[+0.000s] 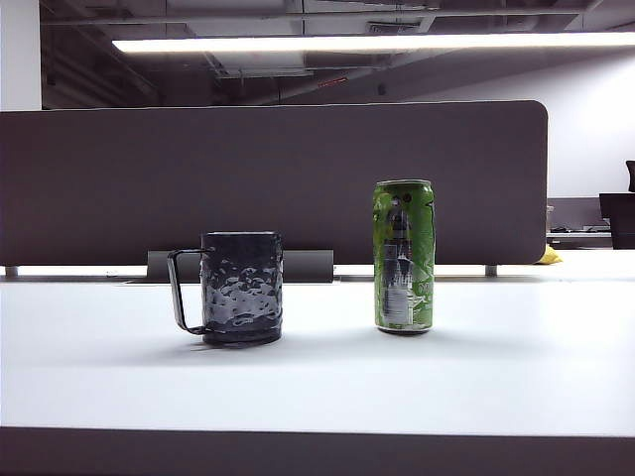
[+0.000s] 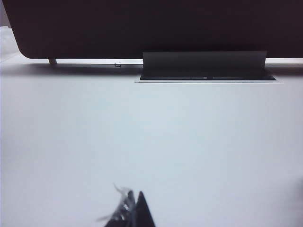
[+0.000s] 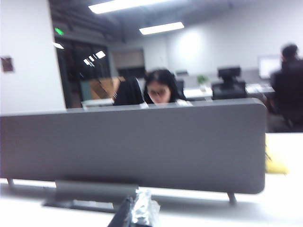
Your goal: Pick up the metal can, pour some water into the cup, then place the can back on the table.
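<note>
While neither arm shows in the exterior view, the metal can (image 1: 404, 256) stands upright on the table (image 1: 317, 382), right of the cup (image 1: 241, 288), so the right arm is judged nearer. Right gripper (image 3: 135, 213) jaws are closed and empty; left gripper (image 2: 132, 213) jaws appear pressed together, empty.

Both arms lie outside the exterior view. Each wrist view's edge crops its pincer to a tip: left pincer (image 2: 134, 213), right pincer (image 3: 135, 213). Blurred figures beyond the divider panel (image 3: 132, 142).
</note>
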Controlling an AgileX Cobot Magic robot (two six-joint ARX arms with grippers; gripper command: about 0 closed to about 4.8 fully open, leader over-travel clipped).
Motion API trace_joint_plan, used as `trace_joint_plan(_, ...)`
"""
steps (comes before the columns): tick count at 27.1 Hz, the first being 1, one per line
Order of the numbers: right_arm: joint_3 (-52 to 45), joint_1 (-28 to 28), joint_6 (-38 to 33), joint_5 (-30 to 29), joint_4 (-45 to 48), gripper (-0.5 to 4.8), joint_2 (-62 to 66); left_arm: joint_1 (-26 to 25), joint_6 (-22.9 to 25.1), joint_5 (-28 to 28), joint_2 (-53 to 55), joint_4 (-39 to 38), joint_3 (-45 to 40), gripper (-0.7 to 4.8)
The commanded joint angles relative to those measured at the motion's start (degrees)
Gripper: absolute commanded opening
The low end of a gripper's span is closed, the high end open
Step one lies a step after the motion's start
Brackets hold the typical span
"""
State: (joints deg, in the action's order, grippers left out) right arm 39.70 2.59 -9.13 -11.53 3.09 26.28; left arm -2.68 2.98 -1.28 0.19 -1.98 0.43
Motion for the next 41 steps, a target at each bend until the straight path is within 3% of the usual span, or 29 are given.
trace_joint_plan(1, 0.0, -1.6, 1.5, 0.0, -8.7, -0.03, -3.5, 0.0, 0.0, 0.0, 0.0, 0.8, 0.1, -0.05)
trace_joint_plan(10, -4.0, -2.4, 2.0, 0.4, -14.4, 0.0, -11.9, 0.0, 0.0, 0.0, 0.1, 0.8, 0.1, -0.05)
trace_joint_plan(28, -4.0, -2.4, 2.1, -0.1, -17.1, 0.0, -21.4, 0.0, 0.0, 0.0, 0.0, 0.8, 0.1, -0.05)
trace_joint_plan(31, -4.0, -2.4, 4.7, 0.2, -17.4, 0.0, -21.8, 0.0, 0.0, 0.0, 0.0, 0.8, 0.1, -0.05)
trace_joint_plan(34, -5.4, -2.6, 10.5, 5.3, -20.1, -0.01, -21.8, 0.0, 0.0, 0.0, 0.0, 0.8, 0.1, -0.05)
trace_joint_plan(37, -10.1, -4.6, 10.2, 10.6, -19.1, 0.0, -21.8, 0.0, 0.0, 0.0, 0.0, 0.8, 0.1, -0.05)
trace_joint_plan(41, -18.5, -8.2, 7.9, 11.1, -15.6, 0.0, -21.9, 0.0, 0.0, 0.0, 0.0, 0.8, 0.1, -0.05)
